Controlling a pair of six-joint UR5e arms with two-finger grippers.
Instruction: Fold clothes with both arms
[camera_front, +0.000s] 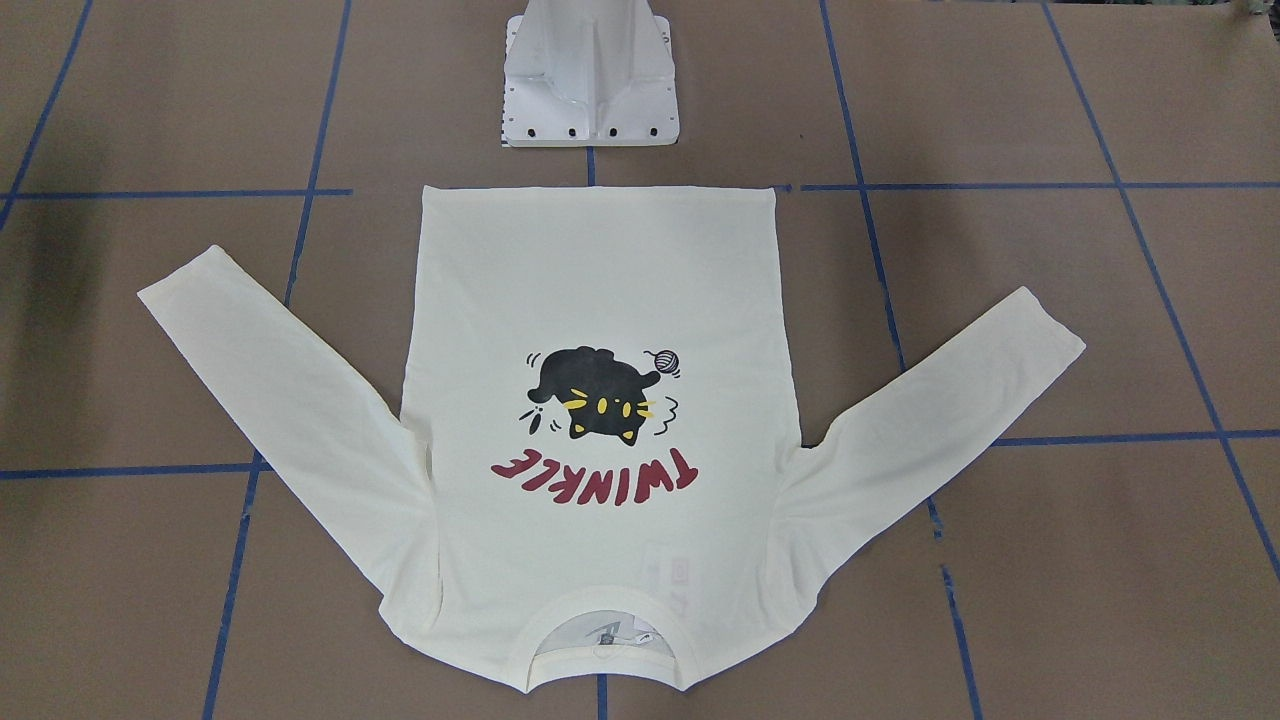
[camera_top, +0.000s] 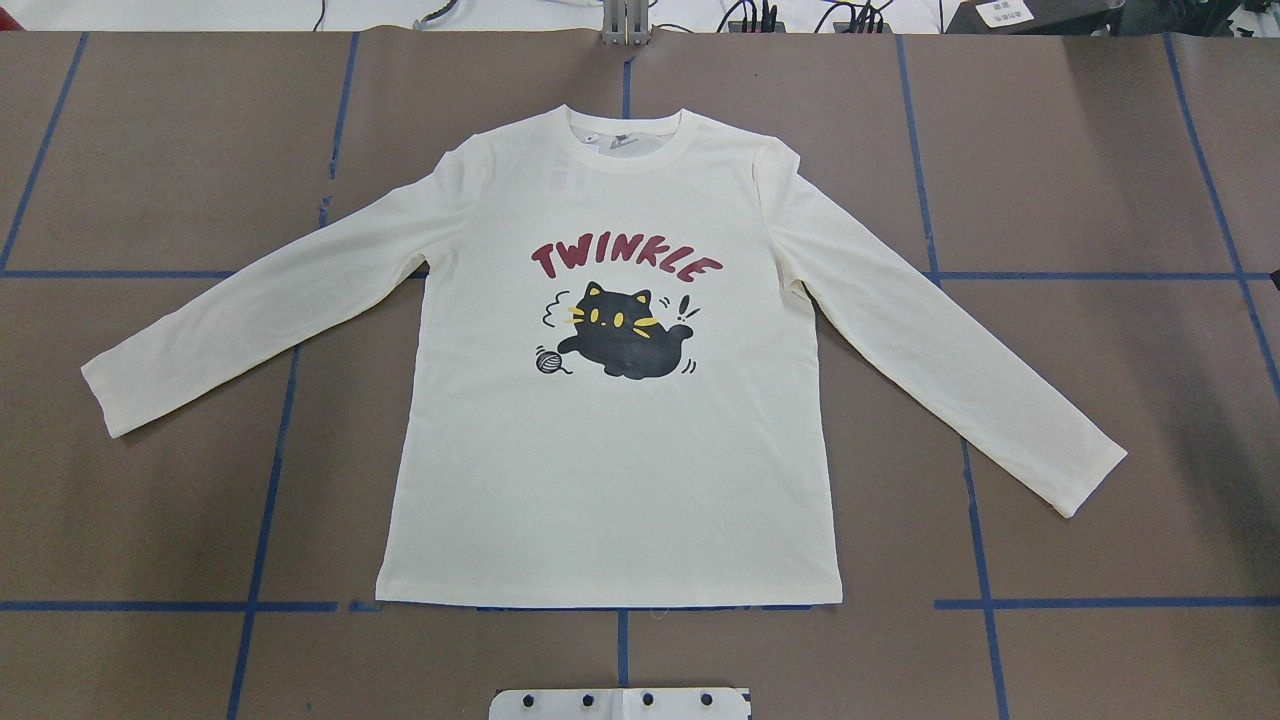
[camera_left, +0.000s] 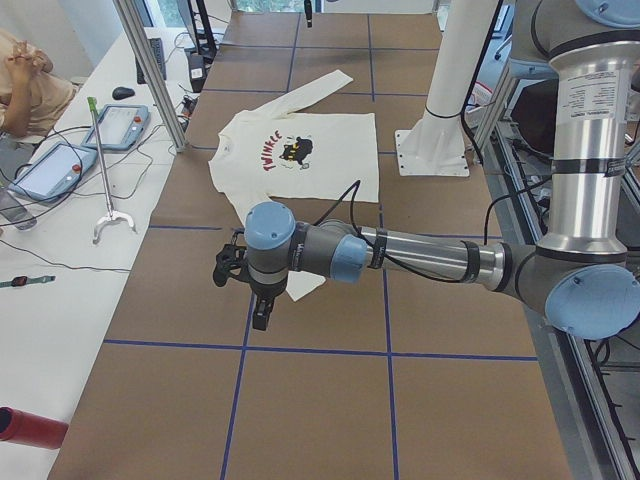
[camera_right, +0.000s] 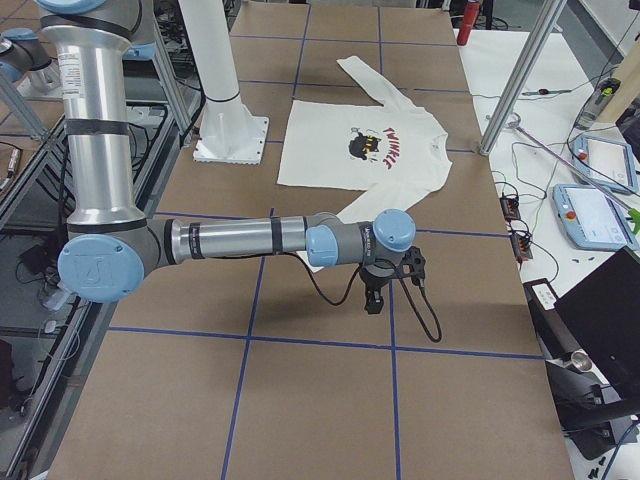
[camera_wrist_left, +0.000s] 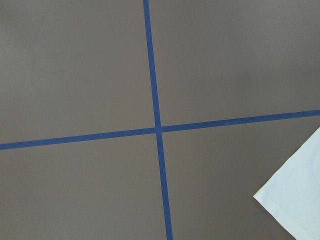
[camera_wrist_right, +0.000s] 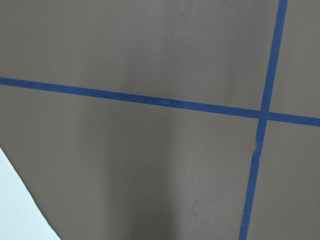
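Overhead exterior view: the cream long-sleeved shirt (camera_top: 610, 450) lies flat and print-up in the middle of the brown bench (camera_top: 150, 520). Its collar is on the side far from the robot and its hem is squared to a line of blue tape (camera_top: 985, 603). Both sleeves angle outward, a layout that seems meant to give each arm one sleeve to start on. No fold has been made yet.

In the side cameras the left arm (camera_left: 420, 260) reaches out low over the bench near the left cuff (camera_top: 105, 400), with the left hand (camera_left: 260, 318) pointing straight down. The right arm (camera_right: 240, 238) mirrors it near the right cuff (camera_top: 1090, 480), with the right hand (camera_right: 372, 305) also hanging above the bench.

Whether either hand is spread or pressed together cannot be told from these angles. The wrist cameras show no fingers, only the tape grid and a corner of cream fabric at the frame edge. Neither hand appears to hold anything. The likely next step is for each hand to come down onto its cuff.
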